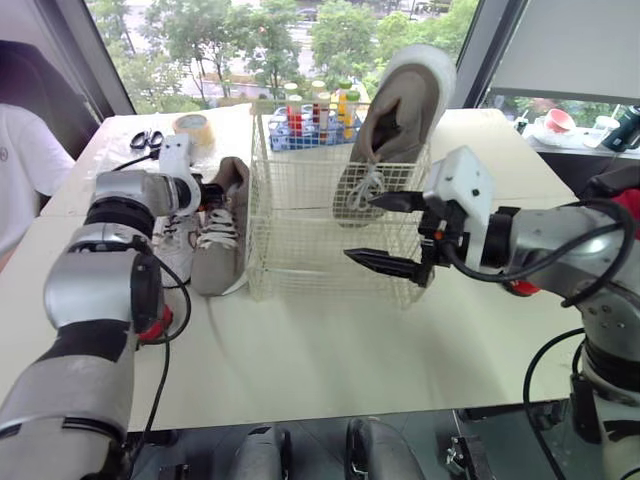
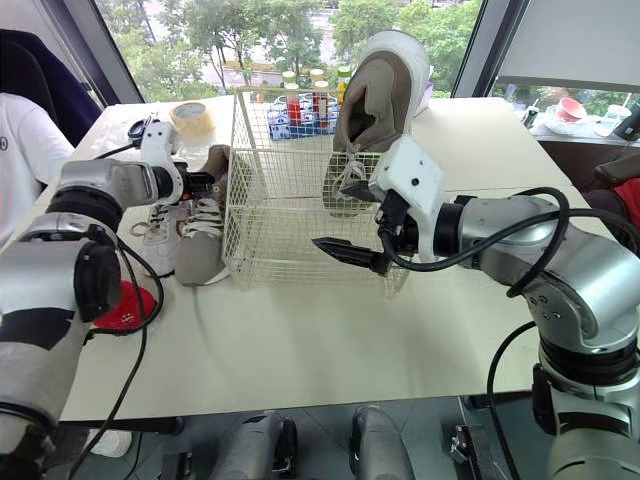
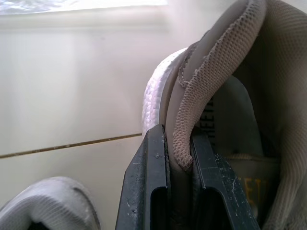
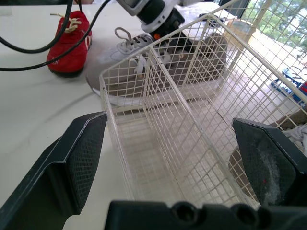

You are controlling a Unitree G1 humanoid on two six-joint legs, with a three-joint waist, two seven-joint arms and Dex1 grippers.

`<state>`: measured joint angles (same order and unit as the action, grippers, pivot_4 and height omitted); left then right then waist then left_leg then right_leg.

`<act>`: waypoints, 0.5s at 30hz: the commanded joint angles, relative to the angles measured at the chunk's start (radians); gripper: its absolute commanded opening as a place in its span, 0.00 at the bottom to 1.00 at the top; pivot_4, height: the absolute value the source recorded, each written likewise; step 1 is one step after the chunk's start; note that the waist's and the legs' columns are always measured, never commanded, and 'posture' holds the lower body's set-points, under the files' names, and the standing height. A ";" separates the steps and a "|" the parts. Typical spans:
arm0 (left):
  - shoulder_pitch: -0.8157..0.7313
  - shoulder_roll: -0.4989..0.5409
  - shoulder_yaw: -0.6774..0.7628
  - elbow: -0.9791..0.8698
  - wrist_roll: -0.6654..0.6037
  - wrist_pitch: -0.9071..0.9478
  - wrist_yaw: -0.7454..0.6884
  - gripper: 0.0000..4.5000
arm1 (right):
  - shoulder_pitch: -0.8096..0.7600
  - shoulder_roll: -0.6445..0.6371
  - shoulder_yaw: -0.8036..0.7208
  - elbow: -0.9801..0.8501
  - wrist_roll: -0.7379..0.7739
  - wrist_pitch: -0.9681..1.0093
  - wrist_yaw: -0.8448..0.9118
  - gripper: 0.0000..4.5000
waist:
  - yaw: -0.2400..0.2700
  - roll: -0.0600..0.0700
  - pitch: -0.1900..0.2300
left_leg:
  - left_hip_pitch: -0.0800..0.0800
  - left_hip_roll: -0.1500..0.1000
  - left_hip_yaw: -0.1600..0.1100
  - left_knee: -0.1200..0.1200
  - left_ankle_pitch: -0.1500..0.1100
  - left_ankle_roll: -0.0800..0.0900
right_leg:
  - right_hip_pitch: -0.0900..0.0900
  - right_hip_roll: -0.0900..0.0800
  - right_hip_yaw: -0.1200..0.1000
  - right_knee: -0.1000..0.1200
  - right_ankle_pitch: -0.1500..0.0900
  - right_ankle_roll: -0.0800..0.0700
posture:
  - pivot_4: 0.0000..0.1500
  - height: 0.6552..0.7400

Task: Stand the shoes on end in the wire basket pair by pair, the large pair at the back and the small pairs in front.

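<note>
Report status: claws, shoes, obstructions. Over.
Left claw shut on tan shoe heel, shoe on table beside wire basket. Right claw open before basket. Matching shoe on end inside. White shoe alongside, not blocking.

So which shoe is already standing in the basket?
The big beige mesh shoe, heel up in the white wire basket; its twin lies outside it.

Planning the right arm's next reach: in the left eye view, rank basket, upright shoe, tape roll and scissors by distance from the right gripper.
From the right gripper:
1. Basket, at its fingertips.
2. Upright shoe, back right of the basket.
3. Tape roll and scissors, far back left, side by side; the tape roll is nearer.
</note>
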<state>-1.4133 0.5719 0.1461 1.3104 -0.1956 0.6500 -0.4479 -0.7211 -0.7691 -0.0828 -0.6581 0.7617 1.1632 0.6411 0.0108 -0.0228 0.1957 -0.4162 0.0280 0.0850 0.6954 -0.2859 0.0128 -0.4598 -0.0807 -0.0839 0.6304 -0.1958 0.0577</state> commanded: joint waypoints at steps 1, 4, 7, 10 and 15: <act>-0.155 0.071 0.089 -0.175 -0.037 -0.069 0.103 0.00 | 0.005 -0.020 -0.039 -0.011 0.021 -0.014 -0.002 1.00 | 0.000 0.000 0.000 | -0.004 0.001 -0.001 0.002 0.000 0.000 | -0.002 0.000 -0.001 0.000 0.000 0.000 | 1.00 1.00; -0.201 0.063 0.174 -0.364 -0.088 -0.257 0.151 0.00 | 0.003 -0.023 -0.053 -0.002 0.033 -0.022 -0.004 1.00 | 0.002 -0.001 0.000 | -0.011 0.001 -0.002 0.004 0.000 0.000 | -0.007 0.000 -0.002 0.000 0.001 0.001 | 1.00 1.00; -0.198 0.014 0.234 -0.523 -0.140 -0.354 0.183 0.00 | -0.004 -0.029 -0.067 0.024 0.043 -0.040 0.009 1.00 | 0.003 -0.001 0.000 | -0.012 0.000 -0.002 0.004 0.001 -0.002 | -0.005 -0.002 -0.002 -0.001 0.002 0.003 | 1.00 1.00; -0.152 -0.057 0.205 -0.711 -0.147 -0.442 0.163 0.00 | -0.014 -0.043 -0.109 0.076 0.057 -0.052 0.019 1.00 | 0.004 0.000 0.000 | -0.009 -0.003 0.000 0.004 0.000 0.000 | -0.002 -0.006 -0.002 -0.003 0.002 0.005 | 1.00 1.00; -0.058 -0.250 0.143 -0.933 -0.127 -0.555 0.222 0.00 | -0.034 -0.031 -0.206 0.138 0.122 -0.039 -0.017 1.00 | 0.015 -0.001 0.000 | -0.007 -0.006 0.000 0.009 -0.003 0.006 | 0.004 -0.008 -0.002 -0.005 0.004 0.009 | 1.00 1.00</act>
<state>-1.4640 0.3460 0.3293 0.4566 -0.3331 0.1527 -0.2381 -0.7358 -0.7968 -0.2457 -0.5189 0.8594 1.1381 0.6346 0.0256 -0.0234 0.1952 -0.4226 0.0225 0.0846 0.7040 -0.2885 0.0201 -0.4556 -0.0883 -0.0853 0.6253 -0.1915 0.0671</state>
